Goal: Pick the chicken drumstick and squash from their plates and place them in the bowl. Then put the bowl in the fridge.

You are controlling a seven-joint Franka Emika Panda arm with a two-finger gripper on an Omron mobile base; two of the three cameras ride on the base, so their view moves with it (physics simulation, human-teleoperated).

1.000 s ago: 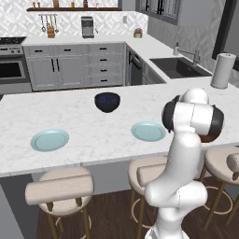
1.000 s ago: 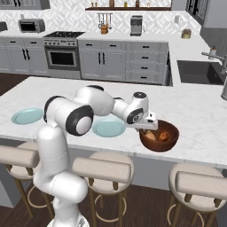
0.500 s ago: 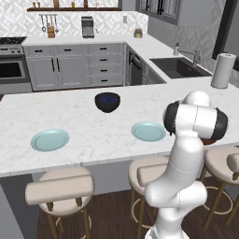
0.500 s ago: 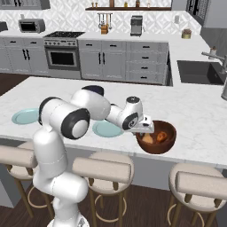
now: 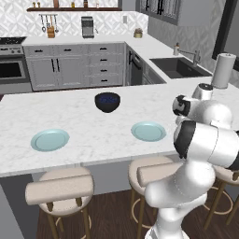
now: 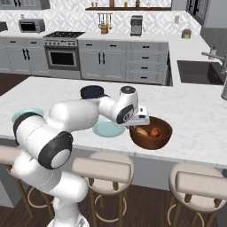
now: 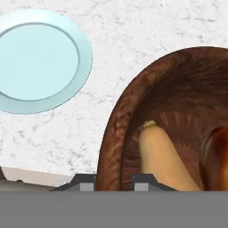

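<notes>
The hand [image 6: 138, 119] is closed on the wooden bowl's [image 6: 150, 138] near rim, seemingly to carry it fridgeward. Squash [image 7: 167, 162] and chicken drumstick [image 7: 217, 158] lie inside.

1. Left base view: behind the arm, looking forward and down across the white marble island counter [image 5: 93, 135].
2. Right base view: same counter [image 6: 195, 119], different angle.
3. Hand view: close above the reddish-brown wooden bowl [image 7: 133, 116].

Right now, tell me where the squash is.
The squash lies inside the wooden bowl held just above the island counter, beside the chicken drumstick, right of the nearest teal plate.
</notes>
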